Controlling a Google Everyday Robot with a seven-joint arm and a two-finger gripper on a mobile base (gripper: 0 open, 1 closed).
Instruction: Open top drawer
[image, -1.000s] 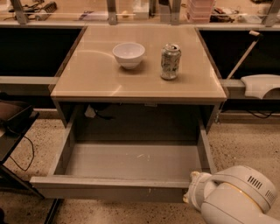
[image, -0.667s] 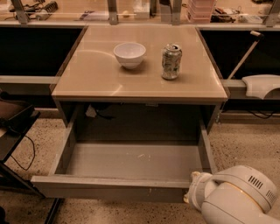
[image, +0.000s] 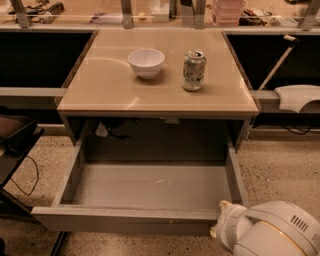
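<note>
One top drawer (image: 125, 219) stands pulled far out from under a tan tabletop (image: 100, 92), its long grey front panel nearest the viewer and its shallow grey tray open to the room. A few small pale marks show on the tray floor, and nothing lies in it. Two grey side walls run back to the cabinet, one on each side.

At the lower right, the robot's single white arm (image: 280, 232) comes in from the corner. Its gripper (image: 221, 227) sits at the right end of the drawer's front panel, touching it. From this angle the fingertips show beside the rounded arm housing, but whether the gripper is open or closed, or has hold of the panel, cannot be told.

Two things stand on the tabletop: one white bowl (image: 146, 62), upright, left of centre, and one drink can (image: 194, 70), upright, just to its right, the two near each other but apart.

One dark cable (image: 114, 131) hangs in the shadow under the tabletop's front edge, above the back of the drawer. One dark piece of furniture (image: 15, 145) edges in from the left over the speckled floor (image: 285, 170), and one white object (image: 299, 97) rests on a ledge at the right.
</note>
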